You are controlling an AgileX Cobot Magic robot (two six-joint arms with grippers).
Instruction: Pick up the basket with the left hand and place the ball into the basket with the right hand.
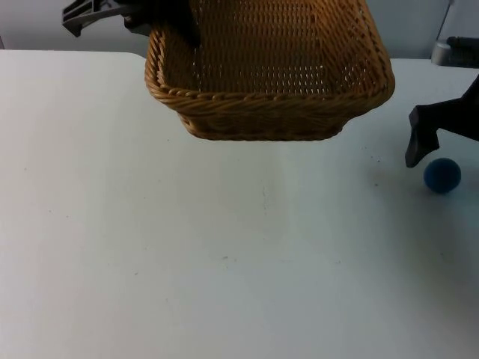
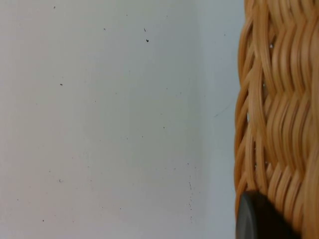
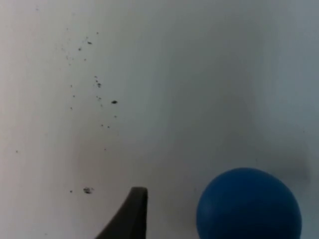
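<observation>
A woven wicker basket [image 1: 269, 75] hangs in the air above the far middle of the table, tilted toward the camera. My left gripper [image 1: 174, 26] is shut on its far-left rim. In the left wrist view the basket's wall [image 2: 279, 114] runs past one black fingertip [image 2: 254, 219], with the table far below. A small blue ball [image 1: 442, 175] lies on the table at the right edge. My right gripper [image 1: 428, 158] is open just above and left of the ball. In the right wrist view, one fingertip [image 3: 132, 214] stands beside the ball [image 3: 249, 206], apart from it.
The white table [image 1: 187, 247] stretches bare in front of the basket. The grey object [image 1: 453, 48] at the far right is part of my right gripper. Small dark specks [image 3: 97, 84] mark the table near the ball.
</observation>
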